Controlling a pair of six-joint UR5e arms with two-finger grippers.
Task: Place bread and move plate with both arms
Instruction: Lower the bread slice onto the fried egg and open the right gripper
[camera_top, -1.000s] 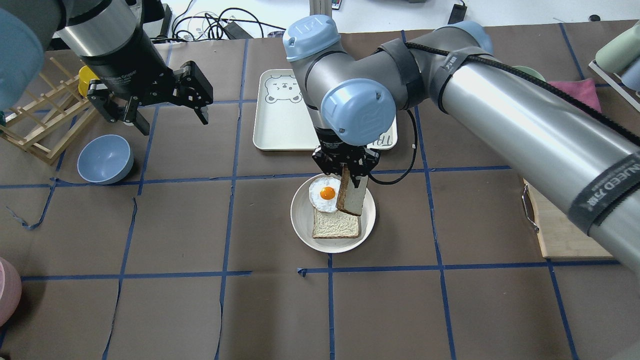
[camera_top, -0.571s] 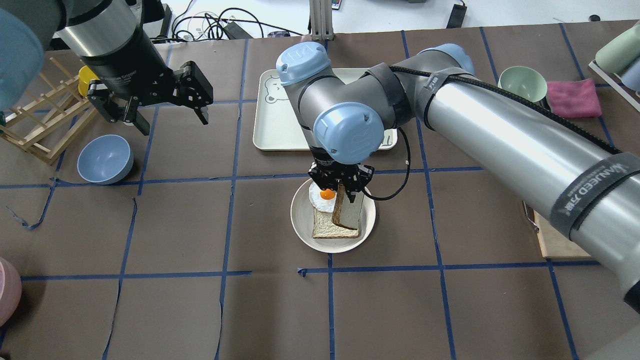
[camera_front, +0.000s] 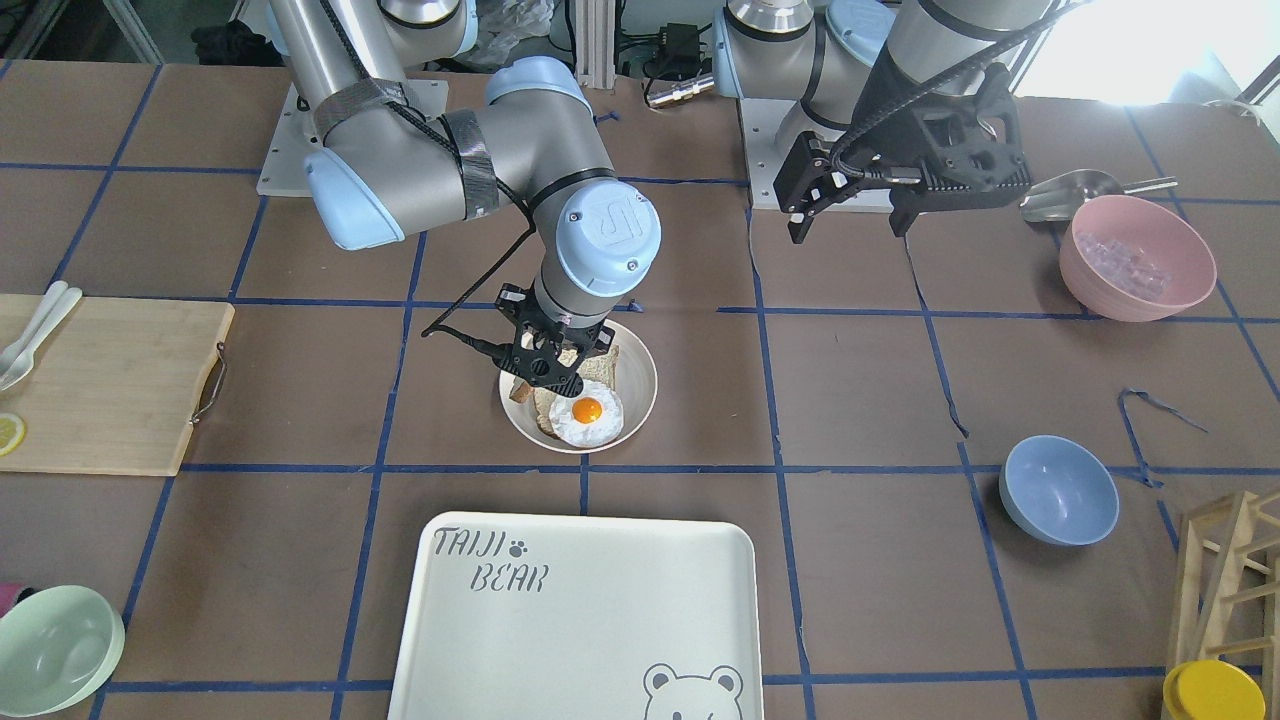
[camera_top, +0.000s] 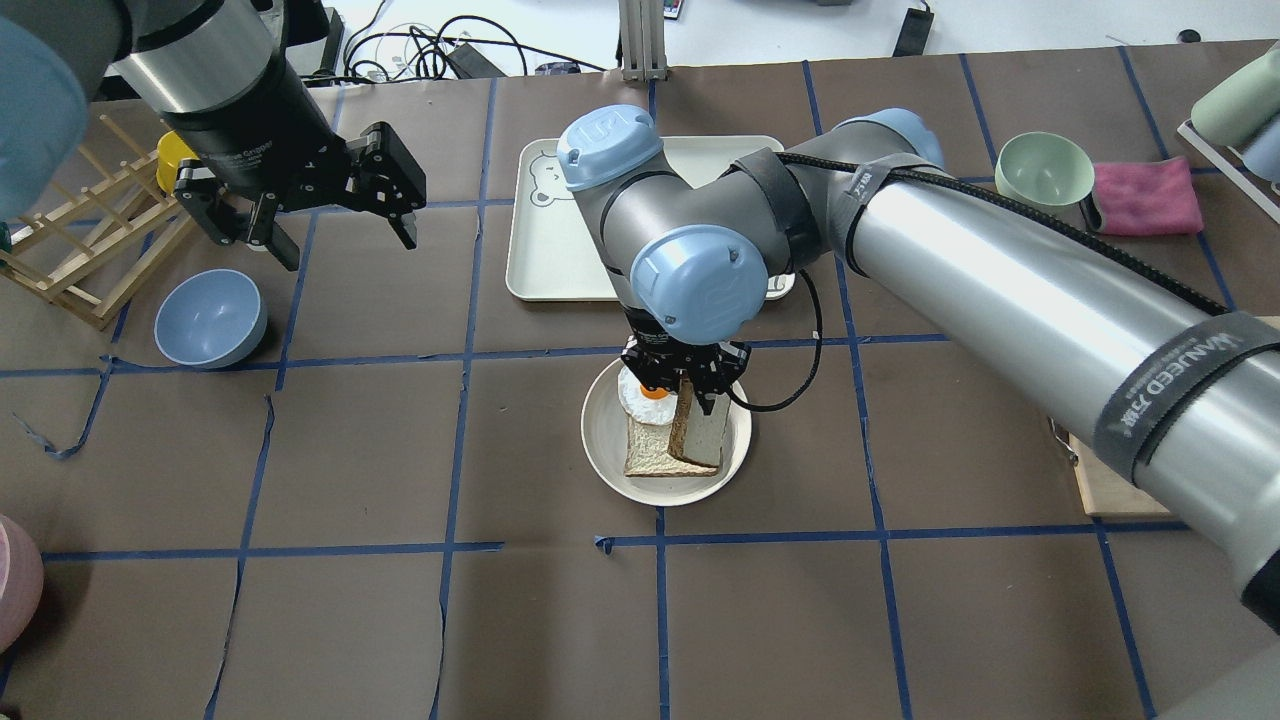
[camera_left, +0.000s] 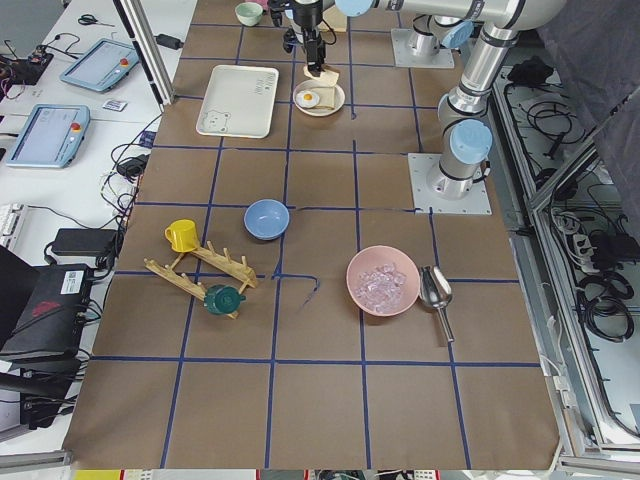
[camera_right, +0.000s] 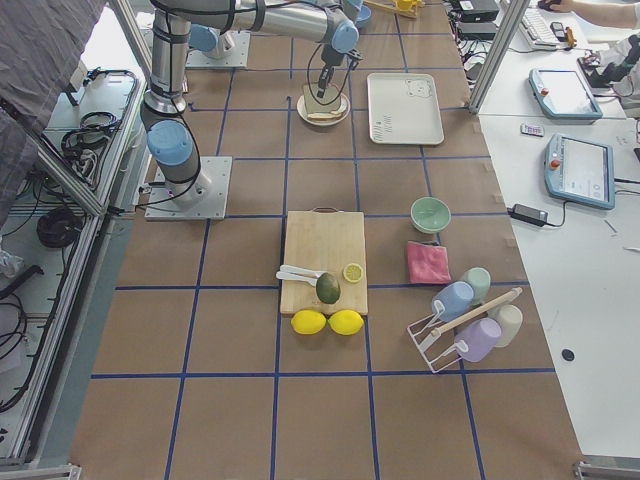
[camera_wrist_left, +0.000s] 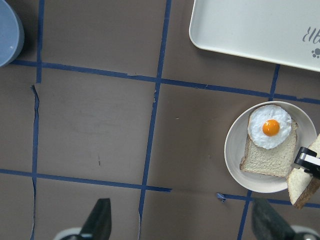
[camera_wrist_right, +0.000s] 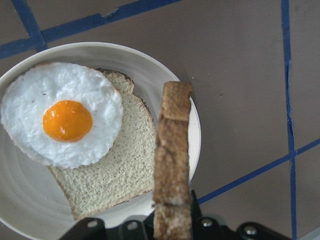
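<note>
The cream-white plate (camera_top: 602, 432) sits at mid-table and holds a paler tan slice (camera_top: 650, 452) with a fried egg (camera_top: 640, 398) on it. My right gripper (camera_top: 686, 388) is shut on the bread (camera_top: 702, 436), a greyish slice with a dark crust. It holds the bread upright on edge, low over the plate's right side, next to the egg. In the right wrist view the bread's crust (camera_wrist_right: 172, 160) shows edge-on above the plate (camera_wrist_right: 20, 210). My left gripper (camera_top: 345, 245) is open and empty, high over the table's far left. It also shows in the front view (camera_front: 848, 228).
The "TAIJI BEAR" tray (camera_top: 560, 250) lies just beyond the plate. A blue bowl (camera_top: 210, 318) and a wooden rack (camera_top: 90, 250) are at far left. A green bowl (camera_top: 1045, 168) and pink cloth (camera_top: 1145, 195) are at far right, with a cutting board (camera_front: 100, 380) nearer.
My right arm has lowered the bread towards the plate and still holds it beside the egg. The left arm has not moved.
</note>
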